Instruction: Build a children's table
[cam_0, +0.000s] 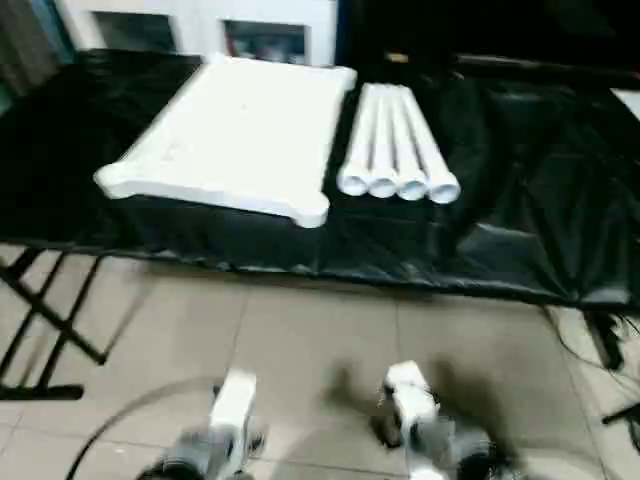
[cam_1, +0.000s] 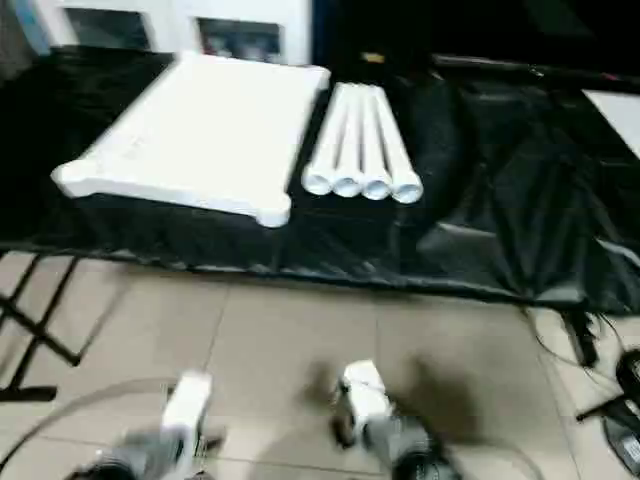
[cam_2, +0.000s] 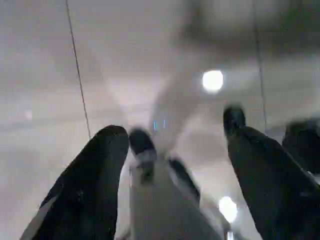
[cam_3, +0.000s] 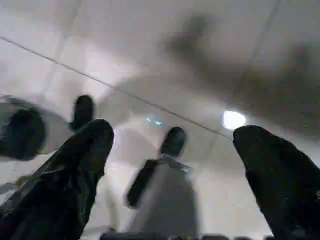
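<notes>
white rectangular plastic tabletop (cam_0: 235, 135) flat on black-draped bench (cam_0: 520, 200), four white tube legs (cam_0: 397, 150) bundled just beside it, left pincer (cam_2: 175, 165) and right pincer (cam_3: 175, 165) both spread apart, empty, over the tiled floor (cam_0: 320, 340)

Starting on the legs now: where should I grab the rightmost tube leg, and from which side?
Probably near its open near end, coming from its free right side. The four tube legs lie side by side in a row pointing at the robot, right of the tabletop, so only the outermost one's right flank is unobstructed.

Silver forearms with white wrist blocks, left gripper (cam_2: 170, 165) and right gripper (cam_3: 175, 170) with thick, rounded black fingers (cam_2: 85, 185)
</notes>
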